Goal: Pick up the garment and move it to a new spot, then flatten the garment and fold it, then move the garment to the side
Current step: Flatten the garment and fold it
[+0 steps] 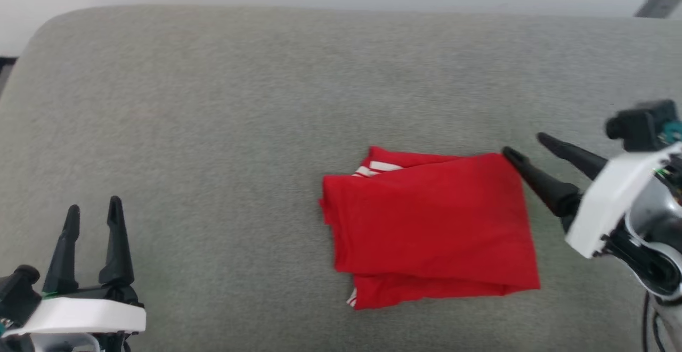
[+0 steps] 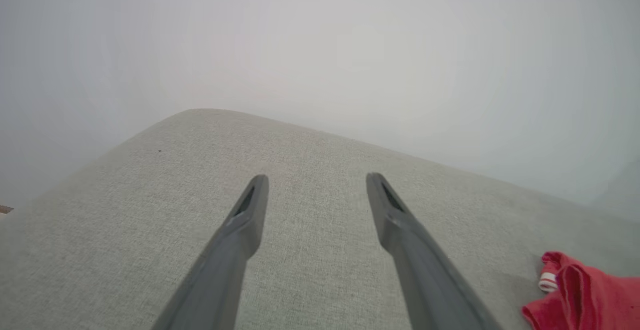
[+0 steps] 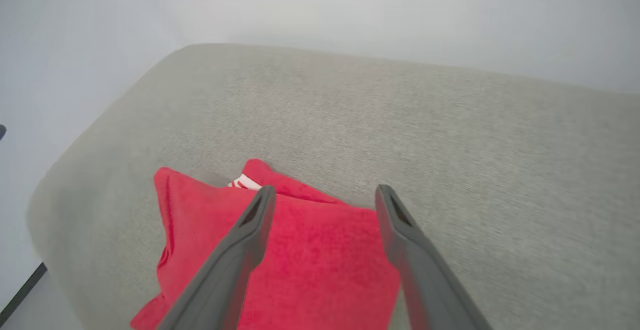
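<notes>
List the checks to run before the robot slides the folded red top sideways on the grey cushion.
1. Fold: red fabric garment lies as a compact rectangle: ok.
2. Grip: right gripper open, holding nothing: ok.
3. Clearance: right gripper free of the cloth: cannot tell; one fingertip sits at its far right corner.
4. Other arm: left gripper open, apart from the garment: ok.
5. Room: grey woven cushion bare to the garment's left: ok.

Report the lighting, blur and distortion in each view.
Head view: soft, even light, no glare, slight overall blur; the garment casts barely any shadow. Left wrist view: the edge of the grey cushion bows from the wide lens, wall behind a featureless haze. Right wrist view: cushion weave smeared at right, garment sharper.
</notes>
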{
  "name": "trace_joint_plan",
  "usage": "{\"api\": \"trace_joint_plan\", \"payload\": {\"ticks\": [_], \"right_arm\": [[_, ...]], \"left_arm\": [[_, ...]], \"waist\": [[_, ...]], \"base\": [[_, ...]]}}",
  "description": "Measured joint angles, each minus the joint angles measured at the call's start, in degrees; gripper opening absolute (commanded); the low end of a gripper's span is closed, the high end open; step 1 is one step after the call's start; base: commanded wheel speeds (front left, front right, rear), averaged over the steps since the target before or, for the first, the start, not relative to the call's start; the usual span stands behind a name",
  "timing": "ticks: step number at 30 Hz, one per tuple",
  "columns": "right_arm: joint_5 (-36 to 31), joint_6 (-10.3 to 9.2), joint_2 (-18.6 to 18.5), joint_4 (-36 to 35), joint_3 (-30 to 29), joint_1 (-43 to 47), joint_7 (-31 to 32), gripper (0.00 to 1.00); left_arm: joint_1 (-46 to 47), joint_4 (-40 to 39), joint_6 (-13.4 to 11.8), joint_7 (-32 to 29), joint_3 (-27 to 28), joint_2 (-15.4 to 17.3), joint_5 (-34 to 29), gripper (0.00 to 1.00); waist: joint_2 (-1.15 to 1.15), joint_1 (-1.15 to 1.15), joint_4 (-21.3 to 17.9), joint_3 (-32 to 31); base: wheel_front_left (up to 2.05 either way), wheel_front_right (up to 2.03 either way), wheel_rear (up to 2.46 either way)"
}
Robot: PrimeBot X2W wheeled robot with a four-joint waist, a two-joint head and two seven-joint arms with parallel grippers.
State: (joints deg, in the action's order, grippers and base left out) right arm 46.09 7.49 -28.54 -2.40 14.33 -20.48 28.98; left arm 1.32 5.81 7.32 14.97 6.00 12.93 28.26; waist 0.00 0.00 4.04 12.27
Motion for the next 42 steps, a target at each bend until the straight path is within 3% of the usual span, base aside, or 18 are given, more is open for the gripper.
{"api": "trace_joint_plan", "payload": {"ticks": [7,14,24,34,42], "right_arm": [[-3.01,0.00,-0.40,1.22,-3.76,6.28,-10.29,1.00],[-8.08,0.00,-0.51,3.04,-4.44,9.27,-21.13,1.00],[-15.53,0.00,1.01,11.25,-3.82,11.61,-39.25,1.00],[-19.50,0.00,2.74,17.51,-5.08,14.38,-43.83,1.00],[-22.34,0.01,5.92,13.77,-9.67,18.32,-43.96,1.00]], "left_arm": [[-1.91,-0.38,0.00,0.01,2.34,-0.03,-0.55,1.00],[-3.80,-1.36,0.00,0.01,2.52,0.27,-1.04,1.00],[-7.39,-1.96,0.00,0.01,1.43,0.77,-2.64,1.00],[-11.49,-2.23,0.00,0.01,1.63,0.89,-4.16,1.00],[-14.21,-2.44,0.00,0.01,3.33,-0.44,-4.56,1.00]], "waist": [[0.00,0.00,-4.57,-1.97],[0.00,0.00,-7.03,-4.30],[0.00,0.00,-8.64,-7.61],[0.00,0.00,-8.26,-10.88],[0.00,0.00,-7.17,-12.36]], "base": [[0.00,0.00,0.00],[0.00,0.00,0.00],[0.00,0.00,0.00],[0.00,0.00,0.00],[0.00,0.00,0.00]]}}
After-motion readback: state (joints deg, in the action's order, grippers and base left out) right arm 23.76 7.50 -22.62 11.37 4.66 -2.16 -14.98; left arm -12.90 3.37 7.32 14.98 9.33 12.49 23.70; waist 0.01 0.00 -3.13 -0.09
